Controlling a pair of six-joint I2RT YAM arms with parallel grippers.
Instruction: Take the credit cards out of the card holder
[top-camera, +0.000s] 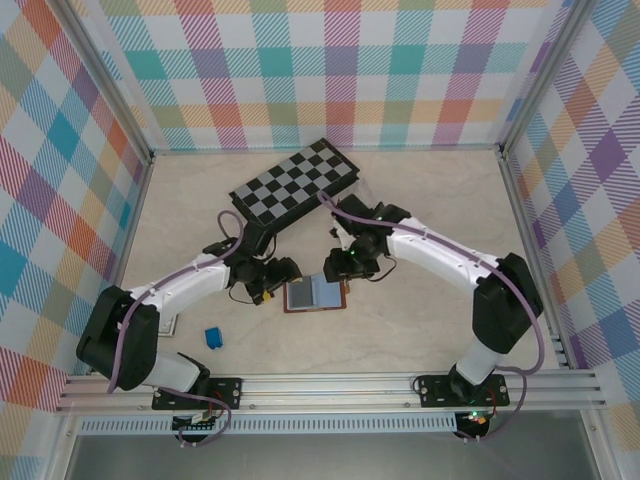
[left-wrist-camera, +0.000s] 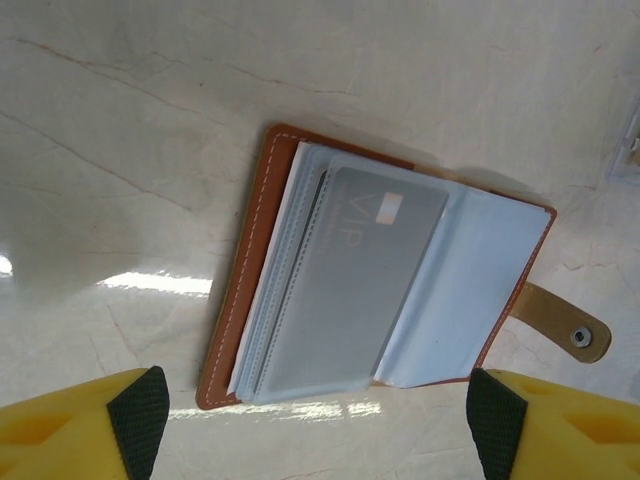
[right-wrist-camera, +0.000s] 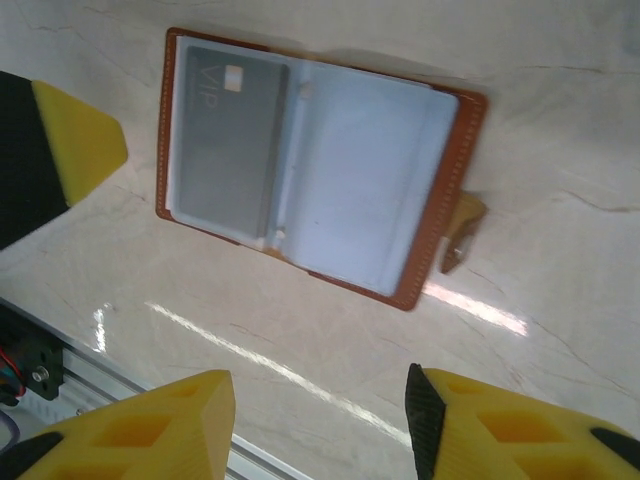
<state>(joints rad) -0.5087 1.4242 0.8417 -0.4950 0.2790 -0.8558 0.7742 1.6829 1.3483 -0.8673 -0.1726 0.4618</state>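
Note:
The brown leather card holder (top-camera: 315, 295) lies open and flat on the table between both arms, showing pale blue-grey lining and clear sleeves. A grey VIP card (left-wrist-camera: 372, 262) sits in the top sleeve on one half (right-wrist-camera: 226, 130); the snap tab (left-wrist-camera: 568, 326) sticks out from the other half (right-wrist-camera: 462, 228). My left gripper (top-camera: 283, 271) hovers open beside the holder's left edge, its jaws (left-wrist-camera: 318, 432) wide apart and empty. My right gripper (top-camera: 341, 267) hangs open just above the holder's far right, its jaws (right-wrist-camera: 320, 420) empty too. One yellow left finger (right-wrist-camera: 72, 148) is seen beside the holder.
A black and grey chessboard (top-camera: 295, 181) lies behind the grippers, with a clear plastic box (top-camera: 362, 190) at its right end. A small blue object (top-camera: 213, 337) rests near the left arm. An aluminium rail (right-wrist-camera: 60, 365) runs along the near table edge.

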